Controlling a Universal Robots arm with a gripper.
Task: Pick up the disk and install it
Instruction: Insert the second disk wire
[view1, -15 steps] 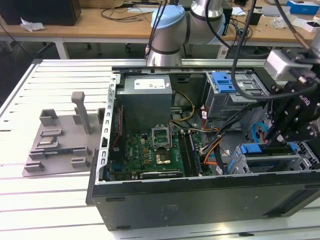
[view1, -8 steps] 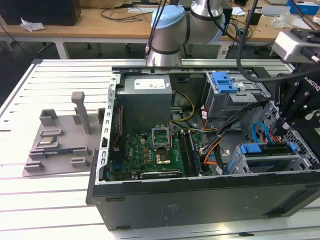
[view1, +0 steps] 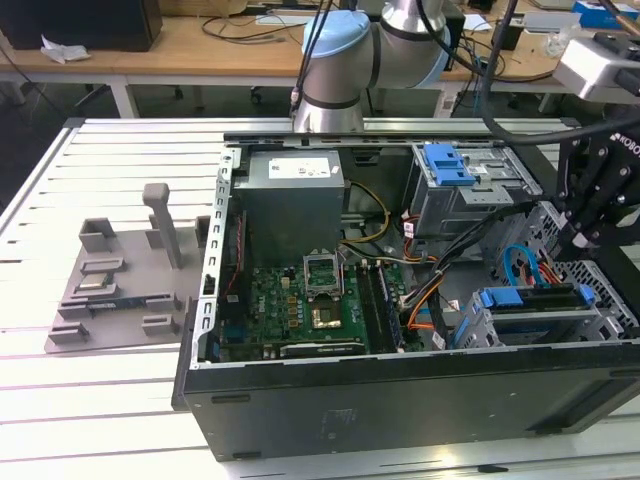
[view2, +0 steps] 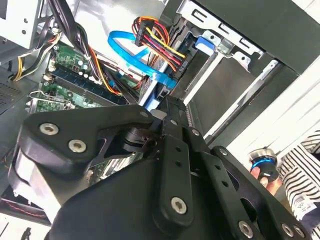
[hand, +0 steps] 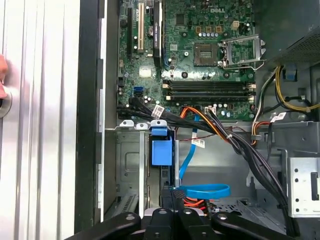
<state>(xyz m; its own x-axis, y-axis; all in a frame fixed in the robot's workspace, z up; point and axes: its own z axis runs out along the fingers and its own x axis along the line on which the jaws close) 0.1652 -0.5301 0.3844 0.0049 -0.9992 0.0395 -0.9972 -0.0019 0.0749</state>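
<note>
One arm works over an open computer case (view1: 300, 400), and its gripper (view1: 580, 240) hangs at the exterior view's right, just above the drive bay in the lower right of that frame. The disk (view1: 530, 298) stands on edge in this bay, with its blue bracket around it, so it is no longer lying loose anywhere. I judge that the picking up is done and the installing is in its last part: the disk is in the slot, but I cannot say whether it is pushed fully home.

In both wrist views the gripper (hand: 172, 196) is right at the edge of the disk (hand: 161, 152). The pincer is closed but is not holding the disk.

Any further move here calls for care, in my opinion. A blue flat cable (hand: 202, 191) and a bundle of orange and black wires (hand: 220, 130) run very near the bay, and they could catch on the gripper.

Most of the disk is hidden inside the bay. In the second wrist view a person's hand (view2: 264, 172) holds a small round blue object whose purpose I cannot make out.
</note>
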